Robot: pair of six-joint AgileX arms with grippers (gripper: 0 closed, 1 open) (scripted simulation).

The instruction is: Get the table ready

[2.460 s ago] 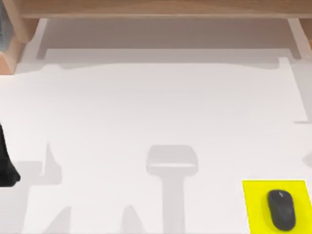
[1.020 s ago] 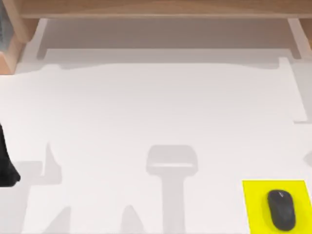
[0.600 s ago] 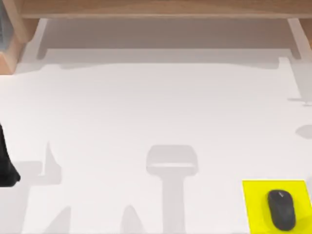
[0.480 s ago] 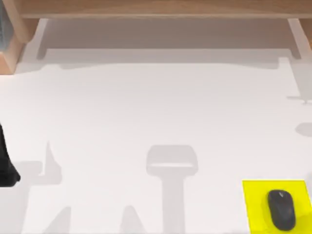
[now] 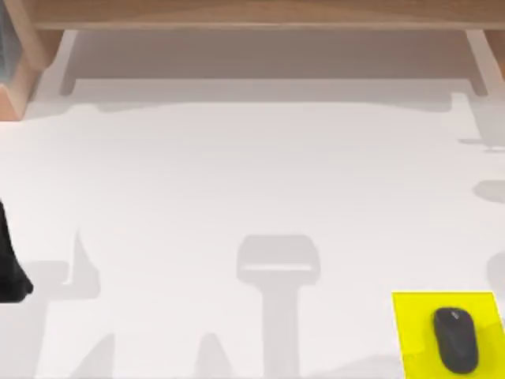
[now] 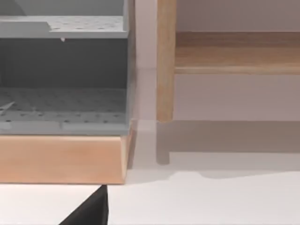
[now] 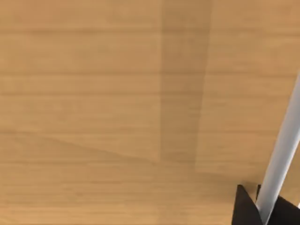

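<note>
One black mouse (image 5: 456, 339) on one yellow mat (image 5: 412, 324), white table (image 5: 237, 174).

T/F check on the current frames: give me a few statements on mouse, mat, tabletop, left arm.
1. The black mouse lies on the yellow mat. True.
2. The mat sits at the table's near right corner in the top view. True.
3. The mouse is white. False: it is black.
4. The left arm reaches over the mat. False: it sits at the table's left edge, far from the mat.
5. A grey shelf unit appears in the left wrist view. True.
</note>
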